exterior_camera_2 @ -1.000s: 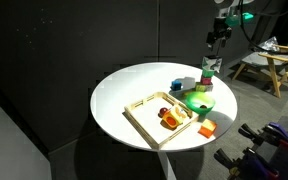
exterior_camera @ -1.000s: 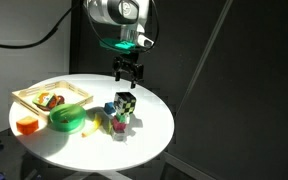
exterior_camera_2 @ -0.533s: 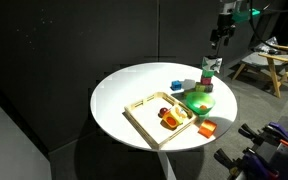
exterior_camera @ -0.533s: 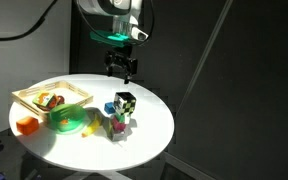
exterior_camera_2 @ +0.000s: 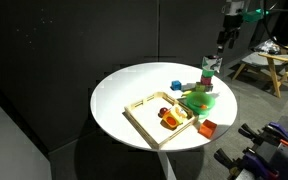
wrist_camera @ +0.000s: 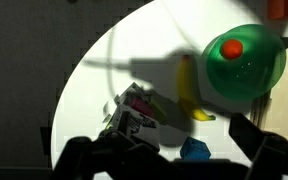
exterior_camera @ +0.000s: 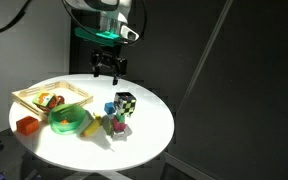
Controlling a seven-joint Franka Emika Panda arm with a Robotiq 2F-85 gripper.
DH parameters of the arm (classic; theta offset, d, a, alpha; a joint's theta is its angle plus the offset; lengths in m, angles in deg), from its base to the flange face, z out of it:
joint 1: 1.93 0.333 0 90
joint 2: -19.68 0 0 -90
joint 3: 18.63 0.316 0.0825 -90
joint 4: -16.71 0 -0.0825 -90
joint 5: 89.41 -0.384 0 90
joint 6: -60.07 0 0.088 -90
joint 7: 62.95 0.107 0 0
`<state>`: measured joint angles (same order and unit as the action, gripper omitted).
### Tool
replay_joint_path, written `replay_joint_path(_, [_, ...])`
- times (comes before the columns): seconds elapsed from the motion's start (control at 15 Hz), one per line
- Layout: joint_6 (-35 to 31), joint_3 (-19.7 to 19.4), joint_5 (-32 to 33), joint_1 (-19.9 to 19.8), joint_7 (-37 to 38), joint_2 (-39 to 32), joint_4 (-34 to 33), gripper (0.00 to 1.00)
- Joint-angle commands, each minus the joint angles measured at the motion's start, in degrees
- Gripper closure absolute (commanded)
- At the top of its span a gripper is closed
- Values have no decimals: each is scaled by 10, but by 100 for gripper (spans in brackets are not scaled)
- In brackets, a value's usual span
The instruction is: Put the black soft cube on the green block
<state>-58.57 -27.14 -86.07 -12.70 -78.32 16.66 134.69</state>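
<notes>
The black soft cube (exterior_camera: 125,103), chequered in black and pale yellow-green, rests on top of the small green block (exterior_camera: 112,126) and its pink partner, near the round white table's middle. It also shows in an exterior view (exterior_camera_2: 210,66) and in the wrist view (wrist_camera: 132,122). My gripper (exterior_camera: 106,72) hangs open and empty above the table, up and away from the cube; it also shows in an exterior view (exterior_camera_2: 224,40). In the wrist view its dark fingers (wrist_camera: 174,165) frame the bottom edge with nothing between them.
A small blue cube (exterior_camera: 110,108) sits beside the stack. A green bowl (exterior_camera: 69,119) holds a red-orange item. A yellow banana (wrist_camera: 189,90) lies by the bowl. A wooden tray (exterior_camera: 49,98) and an orange block (exterior_camera: 26,125) are at the table's edge.
My gripper has moved up and sideways away from the chequered cube, which stays on the blocks. Nothing else has moved.
</notes>
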Motion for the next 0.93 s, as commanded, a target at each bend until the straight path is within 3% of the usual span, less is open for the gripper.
replay_joint_path(0.0, [-1, -1, 12, 6, -24, 51, 57, 0])
replay_joint_path(0.87, [-19, 6, 54, 20, 61, 179, 199, 0])
